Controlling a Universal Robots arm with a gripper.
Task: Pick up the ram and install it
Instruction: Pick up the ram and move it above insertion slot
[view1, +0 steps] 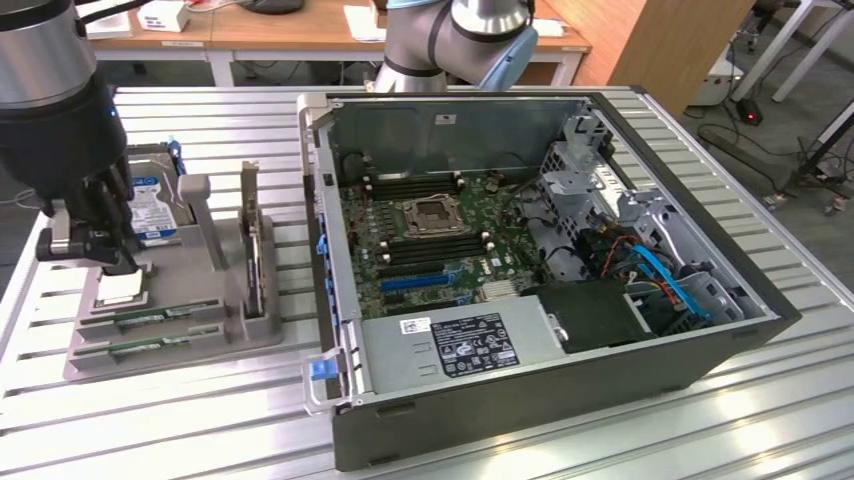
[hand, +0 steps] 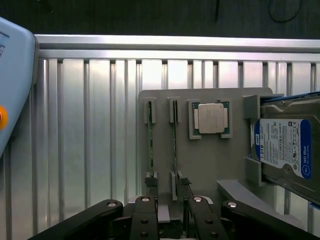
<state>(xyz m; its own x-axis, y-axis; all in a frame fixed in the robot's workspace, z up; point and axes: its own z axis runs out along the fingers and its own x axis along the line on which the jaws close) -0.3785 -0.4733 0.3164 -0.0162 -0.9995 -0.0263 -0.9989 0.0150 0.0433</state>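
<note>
Two ram sticks (view1: 150, 317) (view1: 144, 346) lie edge-up in slots of a grey holder tray (view1: 200, 355) at the exterior view's left. In the wrist view they are thin green strips (hand: 149, 145) (hand: 175, 142) running across the tray (hand: 200, 165). My gripper (view1: 100, 258) hangs just over the tray's end and is open. Its dark fingertips (hand: 149, 182) stand apart, and my gripper (hand: 166, 186) has the end of one stick lying below the gap, not gripped. The other stick's end lies under one fingertip.
The tray also carries a silver processor chip (hand: 210, 118), a blue-labelled hard drive (hand: 284, 147) and an upright dark card (view1: 250, 230). An open computer case (view1: 534, 260) lies at the exterior view's right, its motherboard memory slots (view1: 427, 250) exposed. Everything rests on a ribbed metal table (view1: 160, 430).
</note>
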